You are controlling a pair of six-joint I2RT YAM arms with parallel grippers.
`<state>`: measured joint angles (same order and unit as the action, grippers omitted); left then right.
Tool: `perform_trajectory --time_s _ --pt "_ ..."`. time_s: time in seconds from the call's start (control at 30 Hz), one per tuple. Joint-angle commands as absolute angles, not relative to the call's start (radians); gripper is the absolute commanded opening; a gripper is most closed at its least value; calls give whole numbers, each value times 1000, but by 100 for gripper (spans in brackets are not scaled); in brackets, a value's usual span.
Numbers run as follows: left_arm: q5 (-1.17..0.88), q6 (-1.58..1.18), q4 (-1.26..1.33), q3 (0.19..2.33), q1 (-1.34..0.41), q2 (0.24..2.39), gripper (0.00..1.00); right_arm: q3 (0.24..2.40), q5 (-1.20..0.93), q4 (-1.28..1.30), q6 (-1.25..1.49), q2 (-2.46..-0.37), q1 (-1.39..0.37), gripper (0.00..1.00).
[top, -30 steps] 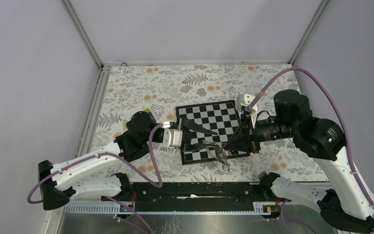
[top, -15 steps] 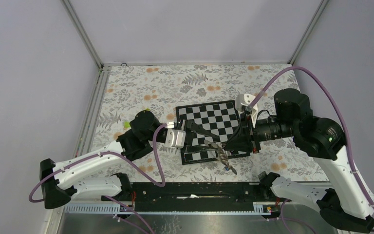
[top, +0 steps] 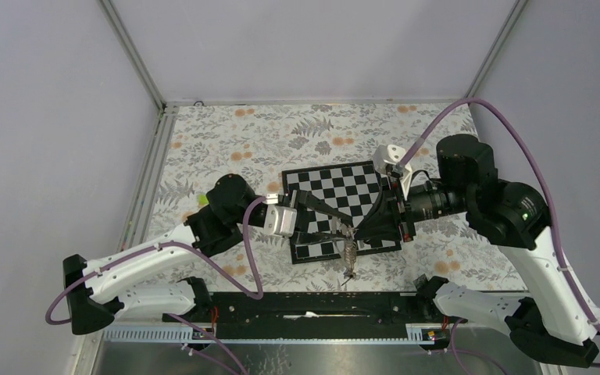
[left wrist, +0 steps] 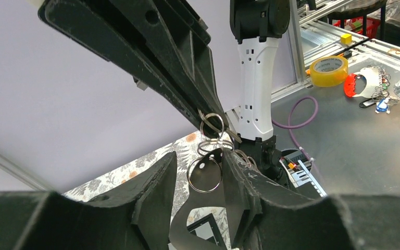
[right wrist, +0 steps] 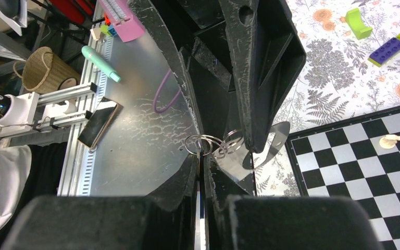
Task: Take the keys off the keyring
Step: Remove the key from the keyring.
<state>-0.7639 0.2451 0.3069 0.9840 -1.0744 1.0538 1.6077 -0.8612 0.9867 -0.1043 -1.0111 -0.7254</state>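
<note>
Above the near edge of the chessboard [top: 336,187], the right gripper [right wrist: 202,156] has its jaws pinched on the keyring [top: 349,256], and the left gripper [left wrist: 198,157] has its jaws partly open.

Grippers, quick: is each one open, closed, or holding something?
Left gripper: partly closed, apparently holding nothing.
Right gripper: closed, pinching the keyring by its metal ring.

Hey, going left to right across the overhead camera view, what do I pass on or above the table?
Lime-green piece → left claw → dangling keyring → right claw. The two claws meet right above the keyring. The chessboard spans the whole middle, so it has no clear place in the order.
</note>
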Motion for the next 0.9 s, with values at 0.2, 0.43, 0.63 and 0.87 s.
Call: perform_trajectory --time_s 0.2,0.43,0.63,0.87 --pt "-811 259 332 1043 -1074 1059 43 1620 -940 936 -81 -1026 -724 5" --pt "-845 234 364 1043 -1074 1061 45 1619 -899 952 -102 -1024 -723 6" --pt "-886 218 369 1040 -1074 1052 47 1616 -895 957 -108 -1026 -723 6" --pt "-907 214 365 1043 -1074 1055 46 1615 -899 959 -106 -1031 -724 6"
